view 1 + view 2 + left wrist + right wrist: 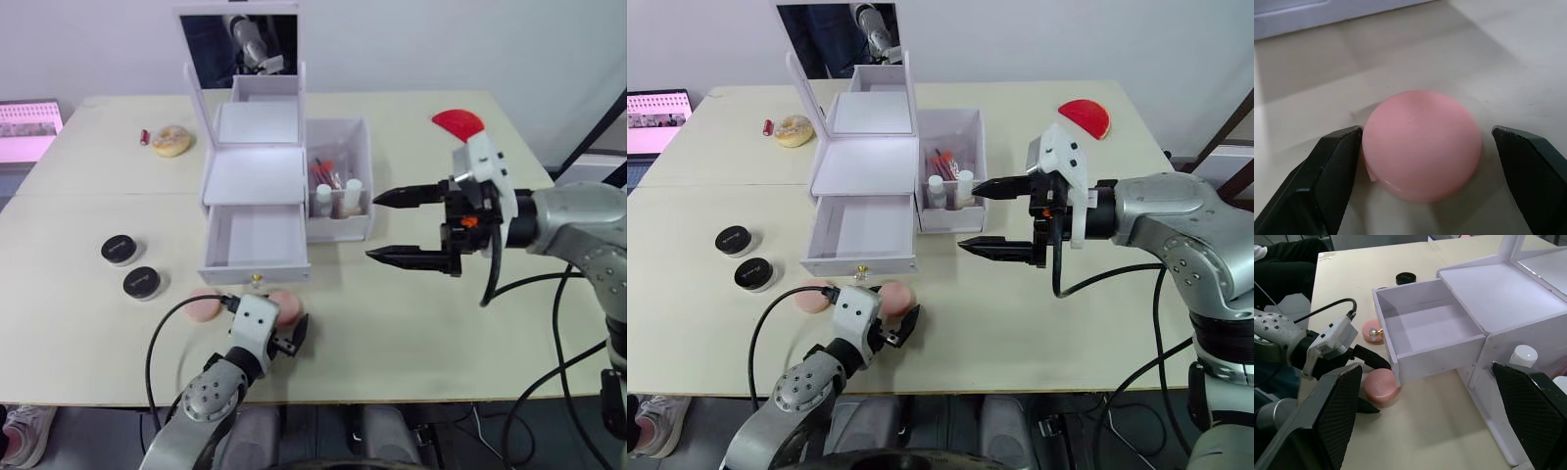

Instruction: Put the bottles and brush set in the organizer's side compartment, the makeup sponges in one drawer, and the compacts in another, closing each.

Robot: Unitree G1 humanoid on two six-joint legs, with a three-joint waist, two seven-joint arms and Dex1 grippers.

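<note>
The pink makeup sponge (1421, 144) lies on the counter (392, 323) just before the open lower drawer (257, 245), between the left hand's (1425, 147) spread fingers, framed for pinching. The right hand (407, 227) hovers spread beside the side compartment (362, 147), clear of the drawer.

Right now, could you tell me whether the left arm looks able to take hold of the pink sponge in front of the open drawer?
Probably yes. The left gripper is open, one of its fingers on each side of the pink sponge, and nothing else lies between them. The open drawer stands just beyond.
</note>
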